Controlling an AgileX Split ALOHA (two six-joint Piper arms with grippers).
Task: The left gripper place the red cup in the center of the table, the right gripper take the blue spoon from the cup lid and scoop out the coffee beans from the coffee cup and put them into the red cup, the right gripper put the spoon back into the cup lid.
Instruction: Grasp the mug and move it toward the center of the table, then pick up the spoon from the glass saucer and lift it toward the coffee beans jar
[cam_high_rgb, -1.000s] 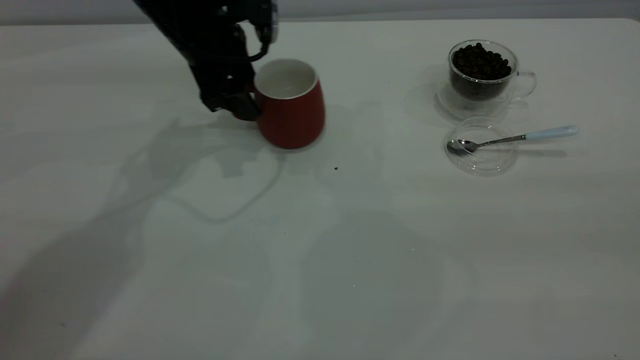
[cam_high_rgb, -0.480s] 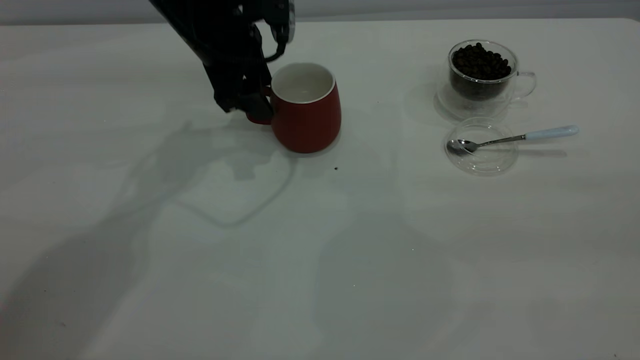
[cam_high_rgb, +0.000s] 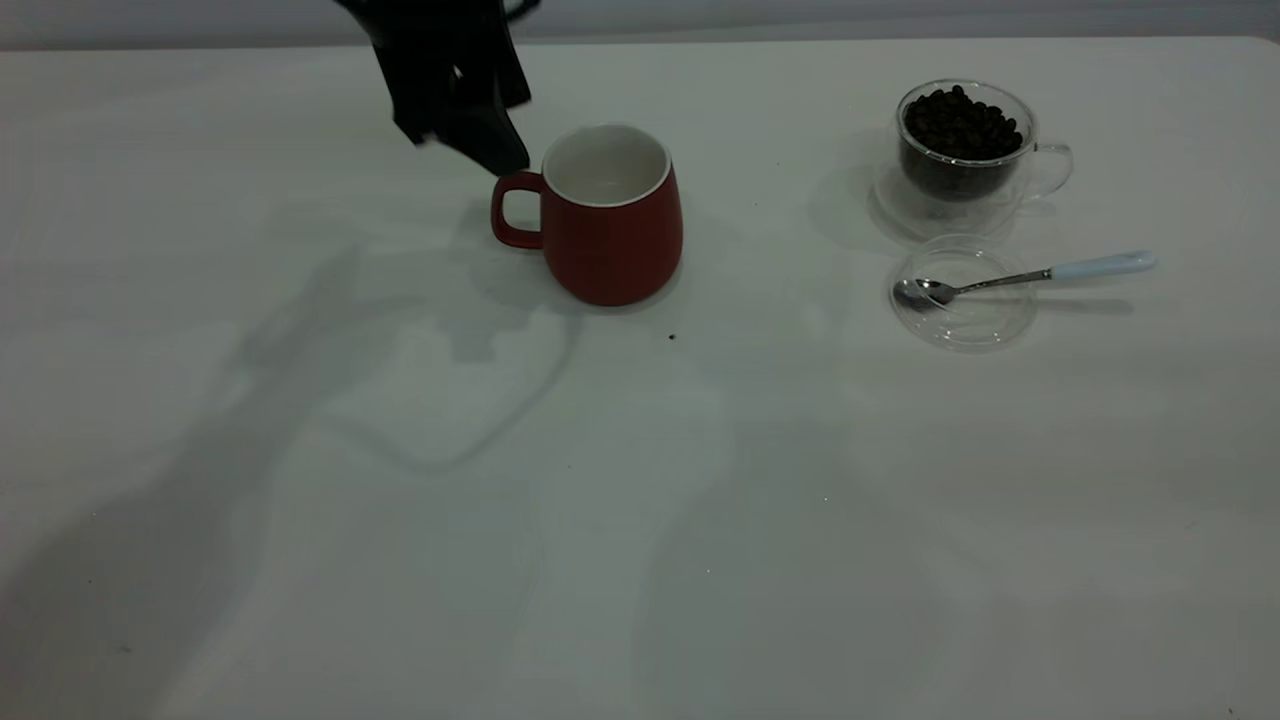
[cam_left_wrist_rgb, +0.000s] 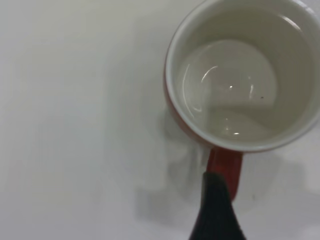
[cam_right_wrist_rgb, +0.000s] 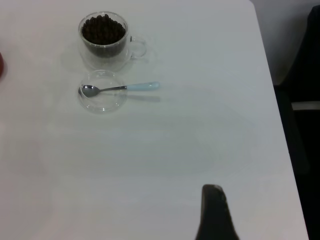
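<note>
My left gripper (cam_high_rgb: 478, 145) has just released the red cup (cam_high_rgb: 610, 225) and risen above its handle; whether its fingers are open, I cannot tell. The cup now stands below it, so placing looks finished.

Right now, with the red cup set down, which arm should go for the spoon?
The right. The blue spoon lies on the cup lid on that side, beside the coffee cup. The left gripper hovers above the red cup's handle, across the table.
</note>
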